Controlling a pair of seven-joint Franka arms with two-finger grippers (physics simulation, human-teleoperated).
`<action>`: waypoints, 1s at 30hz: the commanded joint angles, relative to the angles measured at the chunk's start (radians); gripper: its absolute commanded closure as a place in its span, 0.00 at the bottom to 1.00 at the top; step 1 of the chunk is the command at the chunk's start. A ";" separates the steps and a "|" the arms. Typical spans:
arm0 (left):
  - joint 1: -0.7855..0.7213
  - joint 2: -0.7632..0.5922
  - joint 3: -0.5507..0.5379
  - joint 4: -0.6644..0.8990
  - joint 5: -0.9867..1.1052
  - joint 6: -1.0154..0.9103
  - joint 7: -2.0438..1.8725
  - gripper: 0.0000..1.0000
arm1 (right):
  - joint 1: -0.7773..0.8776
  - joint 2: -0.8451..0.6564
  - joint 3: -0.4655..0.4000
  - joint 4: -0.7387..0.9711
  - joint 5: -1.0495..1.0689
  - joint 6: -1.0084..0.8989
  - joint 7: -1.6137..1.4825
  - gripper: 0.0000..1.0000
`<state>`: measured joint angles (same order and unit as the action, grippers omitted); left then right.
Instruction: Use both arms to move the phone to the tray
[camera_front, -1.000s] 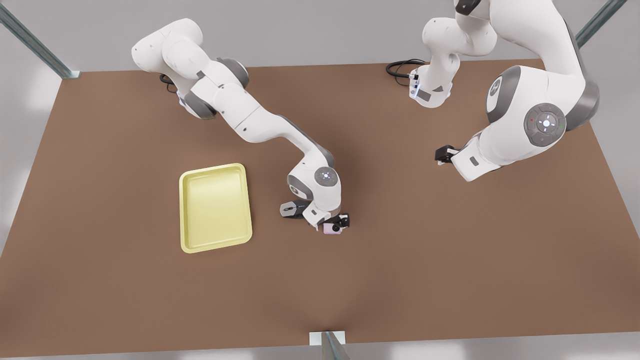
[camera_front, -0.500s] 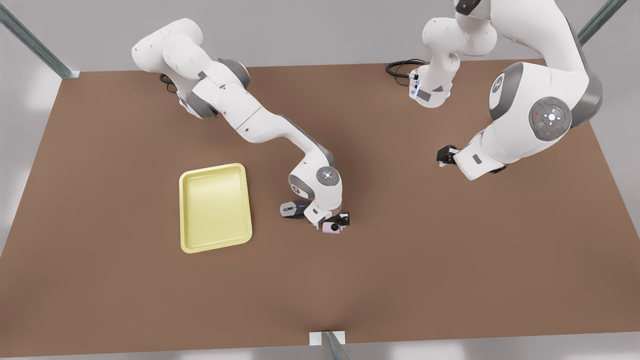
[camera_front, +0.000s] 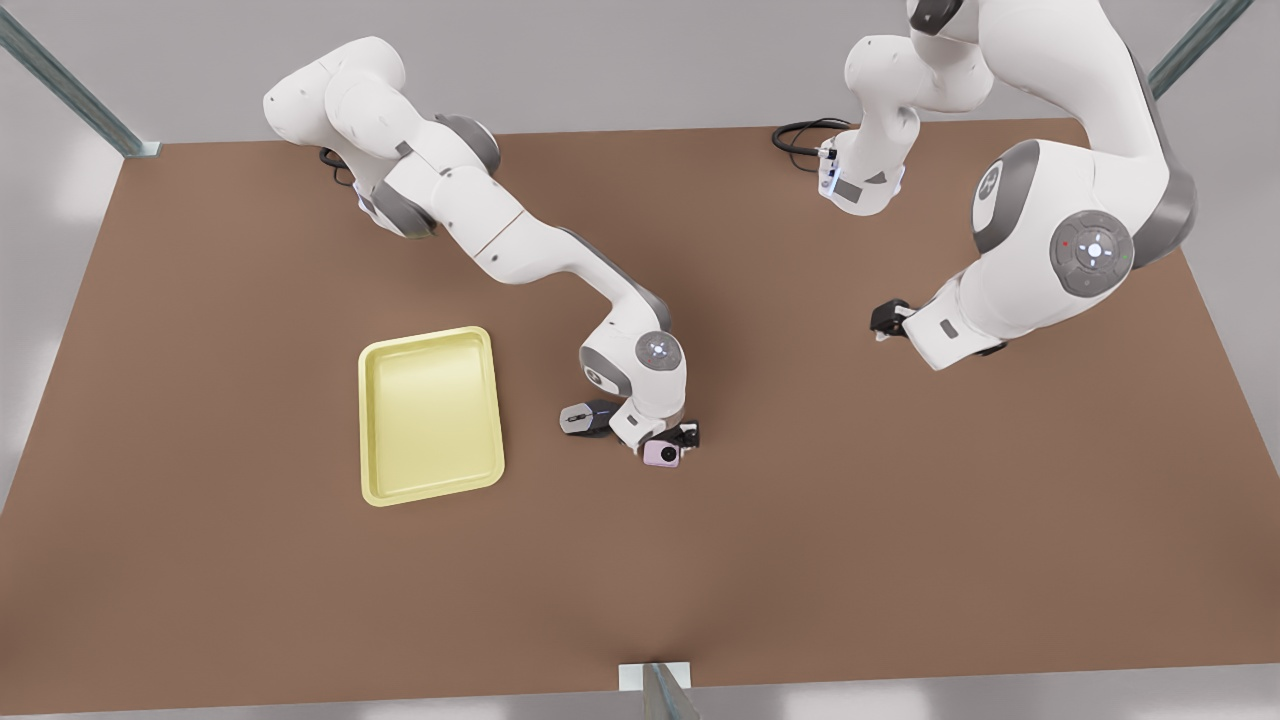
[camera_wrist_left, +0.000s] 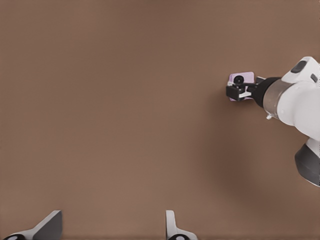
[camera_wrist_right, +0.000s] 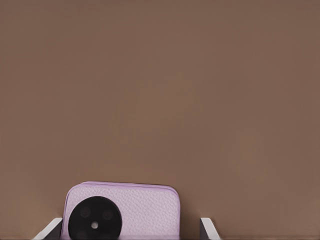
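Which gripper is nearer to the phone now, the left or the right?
The right gripper is nearer, open, straddling the phone. The left gripper hangs open over bare table, far toward the front view's right.

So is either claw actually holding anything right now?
Nothing yet: the right gripper straddles the phone, open, not clamped; the left gripper hangs open, empty.

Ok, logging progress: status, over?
Right gripper open, straddling pale pink squarish phone on brown table. Left gripper open, waiting apart. Grey computer mouse between phone and pale yellow tray.
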<state>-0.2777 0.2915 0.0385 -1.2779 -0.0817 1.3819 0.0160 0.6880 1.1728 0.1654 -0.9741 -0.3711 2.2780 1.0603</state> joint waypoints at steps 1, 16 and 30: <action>0.000 -0.002 0.001 0.002 0.000 0.000 0.012 0.00 | 0.001 0.001 0.000 0.000 0.003 0.005 -0.008 0.04; 0.005 0.006 0.003 0.002 0.003 0.002 0.010 0.00 | 0.001 -0.012 0.006 0.005 0.004 -0.017 -0.010 0.23; 0.005 -0.002 0.001 0.006 -0.003 -0.001 -0.002 0.00 | -0.648 -0.648 0.132 -0.879 0.124 0.179 -0.787 0.21</action>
<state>-0.2731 0.2915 0.0398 -1.2722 -0.0821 1.3864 0.0221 0.0875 0.5776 0.2885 -1.7518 -0.2596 2.2941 0.8513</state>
